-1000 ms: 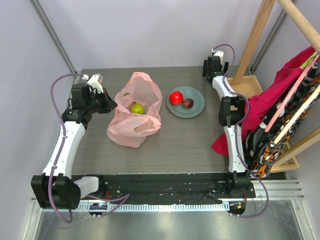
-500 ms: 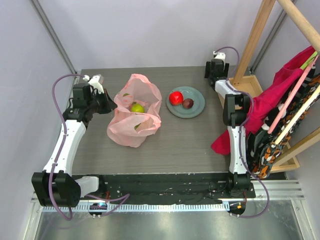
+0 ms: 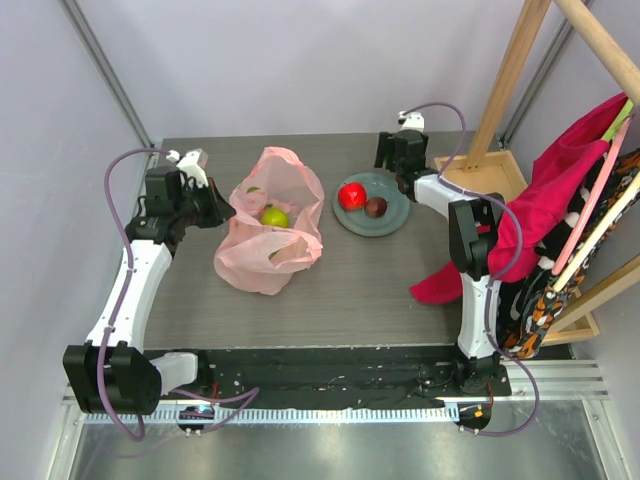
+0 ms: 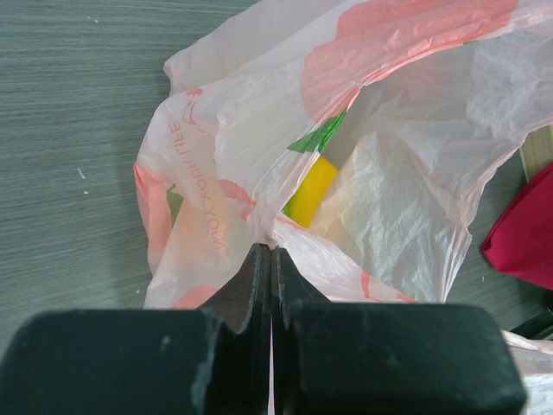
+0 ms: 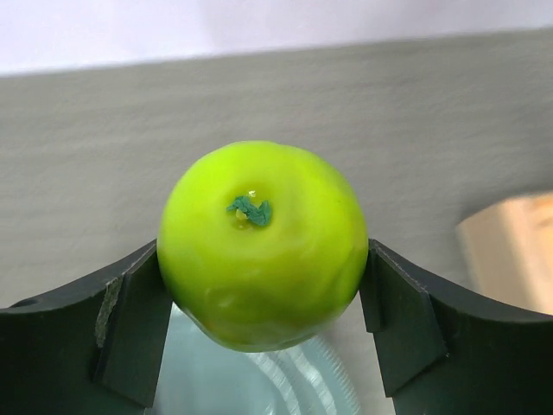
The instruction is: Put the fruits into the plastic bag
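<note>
L gripper (image 4: 270, 258) clenched on plastic bag (image 4: 415, 112) rim; bag lies left of plate (image 3: 397, 219) | R gripper (image 5: 263, 298) grasps green apple (image 5: 263, 233) over plate's far rim | red apple (image 3: 350, 195), plum (image 3: 376, 207) on plate

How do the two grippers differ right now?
Left gripper is shut flat, pinching the bag edge; right gripper is spread wide around a green apple. Left gripper sits at the bag's left side; right gripper is above the plate, near its far rim. Both are holding something.
</note>
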You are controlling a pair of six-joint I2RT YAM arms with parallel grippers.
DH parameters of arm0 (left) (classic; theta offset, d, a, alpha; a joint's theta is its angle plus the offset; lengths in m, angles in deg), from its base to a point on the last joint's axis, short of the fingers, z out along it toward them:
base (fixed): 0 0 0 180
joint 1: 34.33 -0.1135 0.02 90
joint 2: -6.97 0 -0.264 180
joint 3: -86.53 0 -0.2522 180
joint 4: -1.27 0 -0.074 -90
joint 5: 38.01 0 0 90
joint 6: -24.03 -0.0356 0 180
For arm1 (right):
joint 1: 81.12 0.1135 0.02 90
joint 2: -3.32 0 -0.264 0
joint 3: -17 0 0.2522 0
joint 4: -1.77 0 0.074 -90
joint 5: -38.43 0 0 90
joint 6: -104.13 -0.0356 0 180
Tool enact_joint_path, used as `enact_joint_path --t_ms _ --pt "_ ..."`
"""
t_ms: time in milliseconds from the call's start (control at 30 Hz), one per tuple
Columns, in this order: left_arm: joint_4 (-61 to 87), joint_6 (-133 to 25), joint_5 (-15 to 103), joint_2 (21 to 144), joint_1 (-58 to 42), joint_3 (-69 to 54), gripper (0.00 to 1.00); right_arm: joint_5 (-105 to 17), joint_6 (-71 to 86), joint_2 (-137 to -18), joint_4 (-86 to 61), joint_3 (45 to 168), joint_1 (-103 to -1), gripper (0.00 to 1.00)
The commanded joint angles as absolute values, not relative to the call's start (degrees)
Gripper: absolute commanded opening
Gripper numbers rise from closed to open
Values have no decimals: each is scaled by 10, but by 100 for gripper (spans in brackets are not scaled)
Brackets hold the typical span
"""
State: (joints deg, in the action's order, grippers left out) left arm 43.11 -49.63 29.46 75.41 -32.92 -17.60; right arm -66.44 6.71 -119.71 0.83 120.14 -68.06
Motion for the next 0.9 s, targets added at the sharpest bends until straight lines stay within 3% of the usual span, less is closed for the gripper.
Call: enact_joint_path --t_ms 0,167,333,433,467,567,867 --pt "410 -487 266 739 -332 -170 0 -648 31 -1125 29 1124 -664 42" --pt "403 -480 254 737 -331 -172 0 -621 8 -1101 22 1080 -662 43" --pt "403 -479 255 735 -331 -173 0 -604 -5 -1095 24 1070 -661 51" --pt "403 -480 256 733 -331 -173 0 -591 -11 -1092 21 1063 -662 71" --pt "403 -479 257 732 -331 -173 0 -590 -12 -1087 22 1059 -662 86" --pt "402 -480 256 731 -331 -174 0 -590 -17 -1072 29 1043 -661 96" --pt "400 -479 253 727 -331 -175 0 -607 -11 -950 66 955 -661 98"
